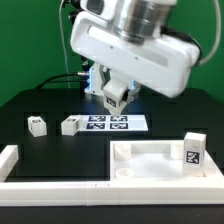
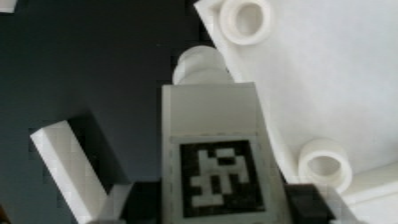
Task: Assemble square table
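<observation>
My gripper hangs above the far side of the table, shut on a white block leg that carries a black-white tag. In the wrist view the leg sits between the dark fingers of my gripper, tag facing the camera, its round end pointing toward the square table panel. That panel lies at the exterior view's front right, with one leg standing upright at its right corner. Two loose legs lie at the exterior view's left. Round corner sockets show on the panel.
The marker board lies flat below the gripper. White border rails run along the left and the front edge. A white bar-shaped piece lies beside the held leg in the wrist view.
</observation>
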`<action>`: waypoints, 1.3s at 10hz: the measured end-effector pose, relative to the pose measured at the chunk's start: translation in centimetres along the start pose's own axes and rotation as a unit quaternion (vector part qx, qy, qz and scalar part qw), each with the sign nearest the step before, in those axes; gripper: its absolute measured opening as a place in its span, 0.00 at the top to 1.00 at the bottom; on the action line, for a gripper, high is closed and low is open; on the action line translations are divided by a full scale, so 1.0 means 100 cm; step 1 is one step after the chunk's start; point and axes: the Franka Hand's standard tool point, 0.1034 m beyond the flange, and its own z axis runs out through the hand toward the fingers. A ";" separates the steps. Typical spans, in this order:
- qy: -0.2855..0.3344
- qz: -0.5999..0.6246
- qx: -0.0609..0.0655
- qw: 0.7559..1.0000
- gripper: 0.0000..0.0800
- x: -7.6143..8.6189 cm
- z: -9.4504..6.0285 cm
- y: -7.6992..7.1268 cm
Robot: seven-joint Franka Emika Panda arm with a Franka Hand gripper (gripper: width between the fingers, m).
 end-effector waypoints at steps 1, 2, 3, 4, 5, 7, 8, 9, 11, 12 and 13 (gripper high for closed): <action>0.032 0.006 0.011 0.999 0.63 0.000 0.001 -0.004; 0.064 -0.004 0.027 0.998 0.63 -0.001 0.002 -0.016; 0.089 -0.006 0.046 0.995 0.63 -0.004 0.002 -0.026; 0.127 0.016 0.077 0.989 0.63 -0.006 0.005 -0.044; 0.155 0.030 0.108 0.981 0.63 -0.015 0.017 -0.070; 0.158 0.087 0.122 0.976 0.63 0.011 0.013 -0.098; 0.160 0.098 0.125 0.974 0.63 0.014 0.011 -0.115; 0.156 0.083 0.127 0.976 0.63 0.011 0.013 -0.113; 0.153 0.084 0.128 0.976 0.63 0.010 0.015 -0.113; 0.157 0.079 0.130 0.976 0.63 0.011 0.017 -0.112; 0.170 0.079 0.138 0.973 0.63 0.010 0.027 -0.102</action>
